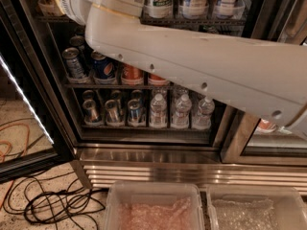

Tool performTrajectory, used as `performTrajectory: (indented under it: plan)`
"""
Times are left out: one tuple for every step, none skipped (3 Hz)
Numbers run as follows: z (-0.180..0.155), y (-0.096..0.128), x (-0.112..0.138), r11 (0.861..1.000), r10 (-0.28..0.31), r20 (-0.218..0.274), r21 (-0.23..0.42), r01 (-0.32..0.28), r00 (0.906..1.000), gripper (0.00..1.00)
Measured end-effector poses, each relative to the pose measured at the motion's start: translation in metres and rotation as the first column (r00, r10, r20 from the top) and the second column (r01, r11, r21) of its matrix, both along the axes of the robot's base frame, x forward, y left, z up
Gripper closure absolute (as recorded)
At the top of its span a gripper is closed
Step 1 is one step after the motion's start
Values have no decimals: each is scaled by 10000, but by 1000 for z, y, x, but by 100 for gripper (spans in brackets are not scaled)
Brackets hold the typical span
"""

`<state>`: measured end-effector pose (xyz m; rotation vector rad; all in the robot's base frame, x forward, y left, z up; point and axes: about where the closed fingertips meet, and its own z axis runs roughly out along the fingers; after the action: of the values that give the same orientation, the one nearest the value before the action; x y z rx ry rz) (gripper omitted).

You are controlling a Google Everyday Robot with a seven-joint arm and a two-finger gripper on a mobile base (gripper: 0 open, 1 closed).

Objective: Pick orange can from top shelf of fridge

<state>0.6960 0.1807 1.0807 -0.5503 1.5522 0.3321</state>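
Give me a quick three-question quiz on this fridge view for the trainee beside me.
1. True or false: the water bottles stand on the bottom rack.
2. Where is the gripper? A) top left, at the top shelf; B) by the water bottles; C) near the floor.
3. Fill in: black ___ lie left of the plastic bins.
Key: 1 true; 2 A; 3 cables.

Water btls point(181, 111), soda cans point(103, 67), floor cables point(50, 209), 2 plastic bins point(153, 187)
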Motion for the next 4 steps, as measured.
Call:
performTrajectory:
  plan:
    - [-17,13,2,10000,27,-136,-51,-27,9999,37]
    - [-34,26,-3,9995,306,-383,-75,-309,9988,31]
    - [-35,26,-6,9996,283,-473,-56,-286,9985,33]
    - [-32,26,-6,9996,282,-473,-56,-285,9985,37]
